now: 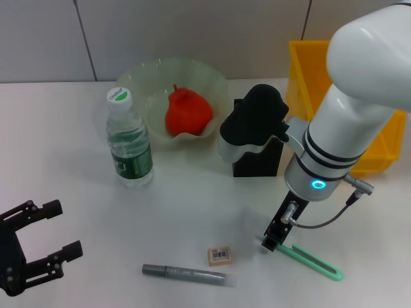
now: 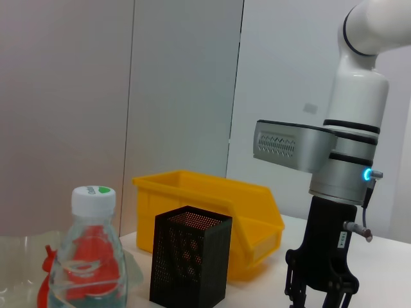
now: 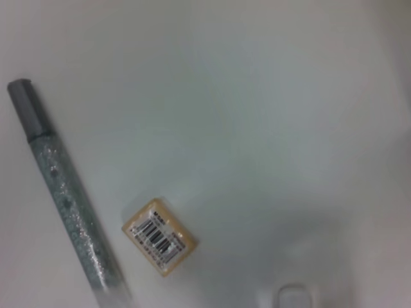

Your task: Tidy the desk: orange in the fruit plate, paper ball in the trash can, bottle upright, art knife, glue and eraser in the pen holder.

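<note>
- A plain white bench (image 1: 192, 199) fills the head view, with a pale grey panelled wall (image 1: 160, 32) behind it.
- At the back of the bench sits a translucent green fruit plate (image 1: 144, 80) with a wavy rim, holding an orange-red fruit (image 1: 187, 113).
- A water bottle (image 1: 128, 141) with a green-and-white cap stands upright just left of the plate.
- A black mesh pen holder (image 2: 190, 263) stands right of the plate; a yellow plastic bin (image 1: 308, 70) sits behind it at the bench's back right.
- Near the front edge lie a silver glitter glue pen (image 1: 185, 274), a small tan eraser (image 1: 219, 255) with a barcode label just beside it, and a green art knife (image 1: 313, 261) farther right.
- The right claw (image 1: 275, 239) is low at the bench, at the left end of the art knife; whether its fingers are wide or closed cannot be told.
- The left claw (image 1: 38, 247) rests at the front left, spread wide and holding nothing, well apart from the objects.
</note>
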